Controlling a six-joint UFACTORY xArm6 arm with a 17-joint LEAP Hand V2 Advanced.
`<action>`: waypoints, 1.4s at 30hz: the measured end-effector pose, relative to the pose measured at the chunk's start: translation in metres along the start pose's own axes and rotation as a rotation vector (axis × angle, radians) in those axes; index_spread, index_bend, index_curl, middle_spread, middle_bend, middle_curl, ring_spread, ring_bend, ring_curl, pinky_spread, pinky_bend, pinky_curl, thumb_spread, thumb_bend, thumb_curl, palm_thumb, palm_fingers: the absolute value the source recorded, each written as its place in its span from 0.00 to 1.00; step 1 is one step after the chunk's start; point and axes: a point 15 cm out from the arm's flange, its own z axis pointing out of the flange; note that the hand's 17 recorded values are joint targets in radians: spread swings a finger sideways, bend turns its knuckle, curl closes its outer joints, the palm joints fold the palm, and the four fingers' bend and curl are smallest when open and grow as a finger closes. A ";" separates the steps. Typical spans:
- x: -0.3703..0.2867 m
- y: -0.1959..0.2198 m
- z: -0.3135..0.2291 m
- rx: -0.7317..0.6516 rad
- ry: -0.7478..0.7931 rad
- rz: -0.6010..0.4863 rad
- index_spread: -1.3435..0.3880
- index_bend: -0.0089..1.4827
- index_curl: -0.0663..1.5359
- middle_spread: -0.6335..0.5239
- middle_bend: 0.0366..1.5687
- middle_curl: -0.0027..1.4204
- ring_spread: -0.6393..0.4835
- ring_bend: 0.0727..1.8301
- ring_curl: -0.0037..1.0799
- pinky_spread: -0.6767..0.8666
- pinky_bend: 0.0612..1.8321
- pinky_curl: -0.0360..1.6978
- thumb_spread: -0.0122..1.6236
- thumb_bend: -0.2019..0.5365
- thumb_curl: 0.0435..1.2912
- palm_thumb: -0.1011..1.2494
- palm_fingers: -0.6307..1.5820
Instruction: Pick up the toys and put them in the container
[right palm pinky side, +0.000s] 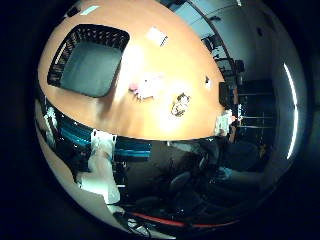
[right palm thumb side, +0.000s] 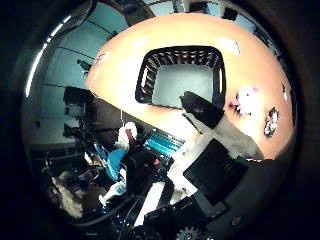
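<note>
Both toys lie on the orange table (right palm pinky side: 150, 120): the pink-and-white toy (right palm pinky side: 145, 86) just beside the black container (right palm pinky side: 90, 60), the dark patterned toy (right palm pinky side: 180, 104) a little further out. The container looks empty, so I judge I'm at the approach. My hand (right palm thumb side: 215, 125) hangs above, holding nothing, one finger extended; next I must descend over the pink toy.

Worktop (right palm pinky side: 150, 115): orange-brown, rounded edge, brightly lit at centre. Room beyond: dim, pale walls, long light strips (right palm pinky side: 291, 105) overhead. Dark chairs (right palm pinky side: 180, 182) stood near the worktop's edge; dark shelving (right palm pinky side: 250, 100) further off.
</note>
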 end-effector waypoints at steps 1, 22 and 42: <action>0.005 0.000 0.002 -0.009 0.001 0.008 0.52 0.14 0.30 0.41 0.15 0.28 0.60 0.17 0.14 0.69 0.07 0.13 0.70 0.25 0.21 0.61 0.50; 0.131 -0.004 0.017 -0.035 -0.015 0.223 0.52 0.13 0.29 0.38 0.17 0.27 0.57 0.17 0.16 0.69 0.07 0.12 0.70 0.25 0.20 0.61 0.51; 0.337 0.054 0.062 -0.046 0.023 0.599 0.60 0.11 0.24 0.53 0.12 0.26 0.69 0.15 0.19 0.70 0.11 0.17 0.70 0.23 0.17 0.46 0.43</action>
